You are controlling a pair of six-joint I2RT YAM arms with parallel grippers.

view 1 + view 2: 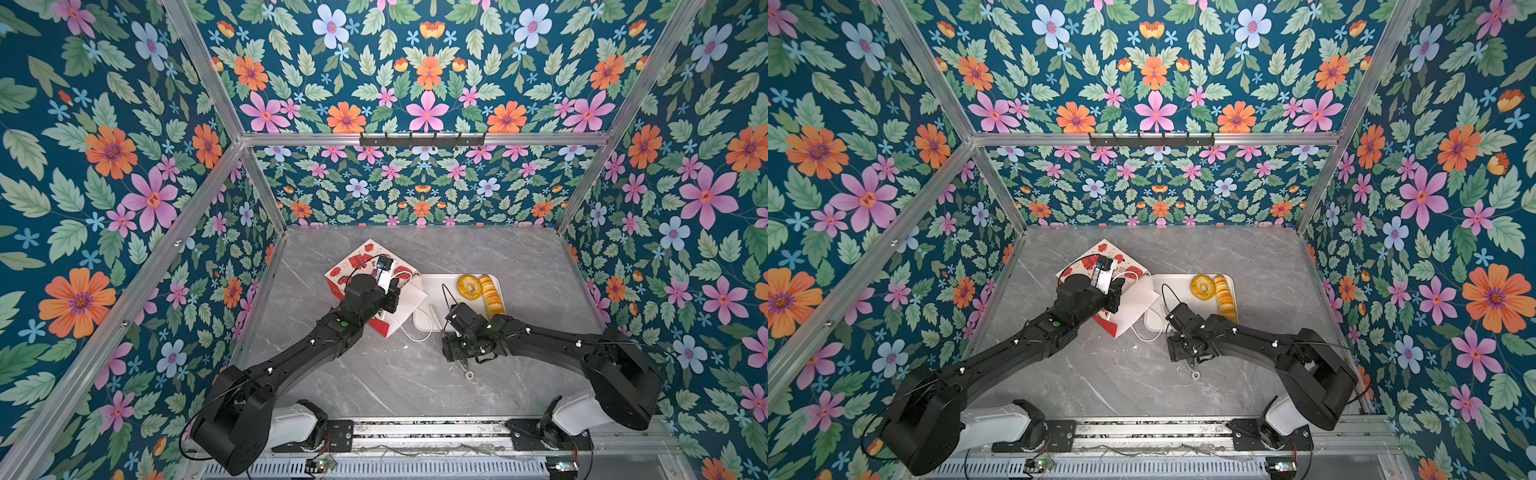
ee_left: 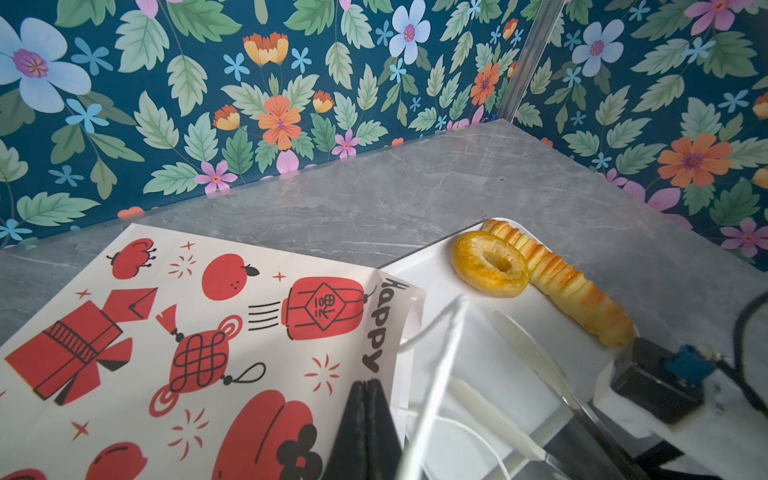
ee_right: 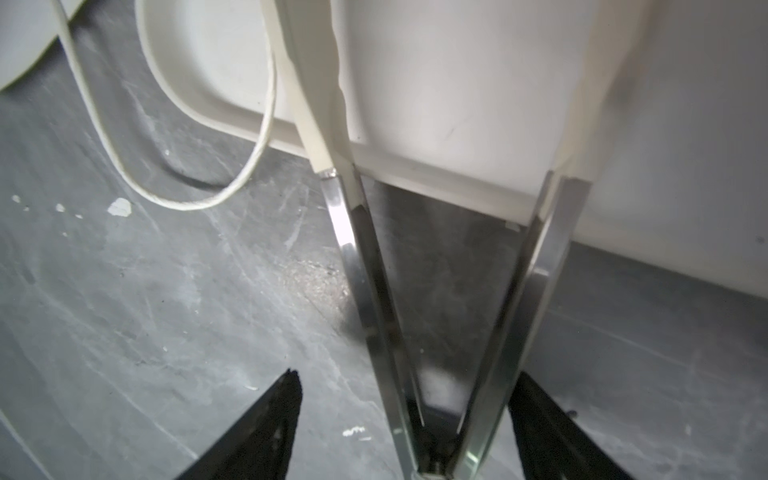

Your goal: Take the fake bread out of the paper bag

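Lying on its side on the grey table (image 1: 415, 374), the paper bag (image 1: 361, 266) had its mouth turned toward the white tray (image 1: 440, 286). The left gripper (image 2: 365, 415) was pressed together at the bag's upper lip, apparently pinching it. On the tray lay a long twisted stick (image 1: 490, 297) and, touching it, a ring donut (image 1: 469, 286), so two pieces were out. No other bread showed, and the bag's inside was hidden. The right gripper (image 3: 407, 374) stood spread around sprung-open tongs (image 3: 353, 249), which reached over the tray's near rim holding nothing.
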